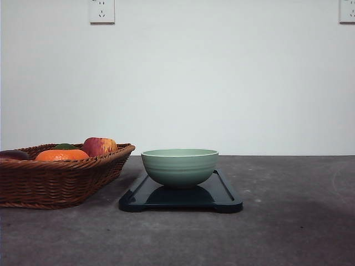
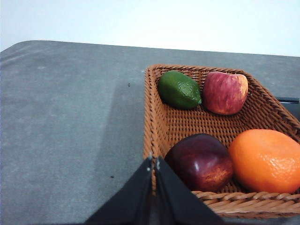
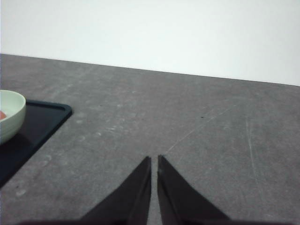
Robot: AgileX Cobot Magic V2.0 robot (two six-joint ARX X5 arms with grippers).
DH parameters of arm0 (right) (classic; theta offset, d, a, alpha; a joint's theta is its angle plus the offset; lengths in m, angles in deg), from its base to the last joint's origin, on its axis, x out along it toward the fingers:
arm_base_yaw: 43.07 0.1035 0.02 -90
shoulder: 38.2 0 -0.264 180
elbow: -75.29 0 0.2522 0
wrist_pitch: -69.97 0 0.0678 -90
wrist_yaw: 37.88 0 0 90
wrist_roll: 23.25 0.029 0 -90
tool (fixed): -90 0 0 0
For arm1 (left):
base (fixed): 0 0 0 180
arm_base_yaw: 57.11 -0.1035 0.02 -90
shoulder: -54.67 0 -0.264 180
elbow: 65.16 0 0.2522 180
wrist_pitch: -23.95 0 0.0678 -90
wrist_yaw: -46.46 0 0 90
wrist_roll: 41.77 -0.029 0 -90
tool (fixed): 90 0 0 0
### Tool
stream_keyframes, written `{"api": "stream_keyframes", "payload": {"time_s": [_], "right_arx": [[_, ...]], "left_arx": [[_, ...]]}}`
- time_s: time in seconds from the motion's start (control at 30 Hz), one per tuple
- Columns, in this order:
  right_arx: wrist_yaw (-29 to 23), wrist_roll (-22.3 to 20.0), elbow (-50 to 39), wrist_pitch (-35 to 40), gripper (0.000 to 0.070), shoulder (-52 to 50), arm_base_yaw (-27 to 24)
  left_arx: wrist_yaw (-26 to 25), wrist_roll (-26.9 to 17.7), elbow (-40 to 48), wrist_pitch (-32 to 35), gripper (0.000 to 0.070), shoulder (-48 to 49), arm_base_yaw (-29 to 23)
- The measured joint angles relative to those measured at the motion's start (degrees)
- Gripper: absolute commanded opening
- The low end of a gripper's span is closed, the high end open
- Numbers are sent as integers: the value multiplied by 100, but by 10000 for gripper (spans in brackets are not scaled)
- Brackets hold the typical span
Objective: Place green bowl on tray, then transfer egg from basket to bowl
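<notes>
The green bowl (image 1: 179, 166) stands upright on the dark tray (image 1: 224, 197) in the middle of the table. In the right wrist view the bowl (image 3: 10, 115) is cut off by the picture's edge, and a sliver of the reddish egg (image 3: 2, 115) shows inside it. The wicker basket (image 1: 55, 180) sits to the left of the tray. My left gripper (image 2: 154, 161) is shut and empty, just outside the basket's near corner (image 2: 151, 140). Off to the right of the tray (image 3: 42, 117), my right gripper (image 3: 154, 159) is shut and empty over bare table.
In the basket lie a green lime (image 2: 179, 90), a red-and-yellow apple (image 2: 225, 93), a dark maroon fruit (image 2: 200, 161) and an orange fruit (image 2: 266, 160). A white wall with two sockets (image 1: 102, 11) closes the back. Grey tabletop spreads to the right of the tray.
</notes>
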Motion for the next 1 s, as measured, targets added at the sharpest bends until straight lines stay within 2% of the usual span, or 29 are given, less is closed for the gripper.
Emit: {"api": "stream_keyframes", "payload": {"time_s": [1.0], "right_arx": [[-63, 40, 0, 87, 16, 0, 0]], "left_arx": [[0, 0, 0, 0, 0, 0, 0]]}}
